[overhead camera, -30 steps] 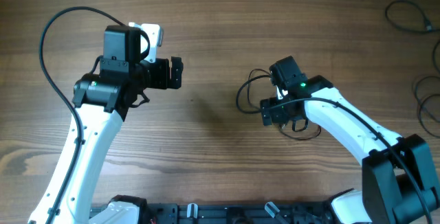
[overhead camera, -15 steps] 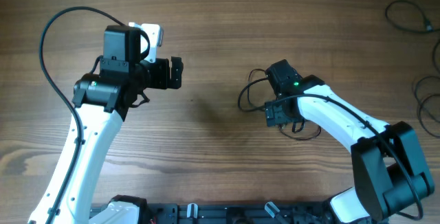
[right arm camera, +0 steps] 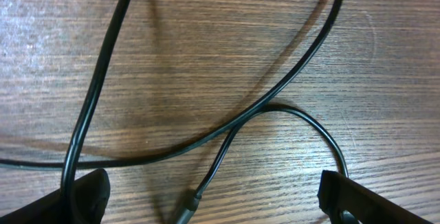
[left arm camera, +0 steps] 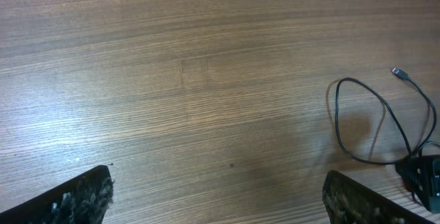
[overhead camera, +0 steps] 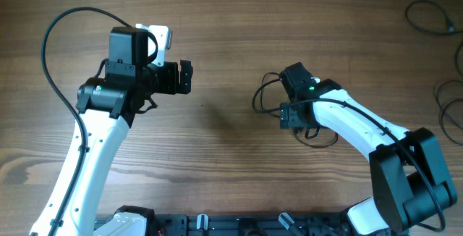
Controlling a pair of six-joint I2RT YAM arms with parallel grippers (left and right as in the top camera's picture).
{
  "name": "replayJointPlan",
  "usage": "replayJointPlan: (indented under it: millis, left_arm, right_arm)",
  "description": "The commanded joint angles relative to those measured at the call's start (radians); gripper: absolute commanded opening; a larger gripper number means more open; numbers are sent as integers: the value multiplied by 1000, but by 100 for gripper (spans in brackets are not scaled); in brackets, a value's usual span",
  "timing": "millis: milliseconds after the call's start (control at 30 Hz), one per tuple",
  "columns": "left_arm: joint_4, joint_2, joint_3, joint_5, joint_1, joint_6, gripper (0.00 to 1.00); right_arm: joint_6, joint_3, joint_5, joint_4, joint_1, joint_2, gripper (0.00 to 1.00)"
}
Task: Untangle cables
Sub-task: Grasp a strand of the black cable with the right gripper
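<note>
The cables (overhead camera: 262, 95) lie as a small tangle of thin black loops at mid-right of the table, partly hidden under my right gripper (overhead camera: 295, 120). That gripper hangs open just above them. In the right wrist view, two crossing strands (right arm camera: 275, 90) and a plug end (right arm camera: 189, 203) lie on the wood between the wide-apart fingertips (right arm camera: 86, 196). My left gripper (overhead camera: 187, 77) is open and empty, well left of the tangle. The left wrist view shows bare wood between the fingers (left arm camera: 82, 196), and one cable loop (left arm camera: 336, 114) with a plug tip (left arm camera: 399, 73) at far right.
Two more thin dark cables lie by the table's right edge, one at the top corner (overhead camera: 430, 15) and one lower (overhead camera: 448, 109). The left arm's thick black cable (overhead camera: 51, 33) arcs over the left side.
My right gripper has shifted slightly right and turned over the tangle. The left arm has not moved. Both grippers have stayed open.
</note>
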Motion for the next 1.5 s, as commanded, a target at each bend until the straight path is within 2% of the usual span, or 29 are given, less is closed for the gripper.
replayJointPlan:
  millis: [0,167,367,433,467,533,733,900,1033,1467]
  left_arm:
    - [-7,-9,0,13,-1,1,100]
    - [-7,-9,0,13,-1,1,100]
    - [-7,-9,0,13,-1,1,100]
    - [-7,-9,0,13,-1,1,100]
    - [-7,-9,0,13,-1,1,100]
    - [-7,-9,0,13,-1,2,100]
    - [-7,-9,0,13,-1,2,100]
    - [-7,-9,0,13,-1,2,100]
    - [-7,-9,0,13,-1,2,100]
    - [-8,-9,0,13,-1,1,100]
  right_arm:
    - [106,-10,29,3,6,25,100]
    - [211,-61,37,15,6,26,100]
    - [242,-72,34,36,6,27,99]
    - [243,-72,13,54,6,27,91]
    - [243,-72,-8,72,6,27,83]
    - [242,-72,-26,97,6,27,81]
    - [243,-72,-98,139,6,27,67]
    - [261,-72,-112,152,6,27,44]
    - [261,-72,-111,152,6,27,4]
    - [205,-66,-106,174,6,26,5]
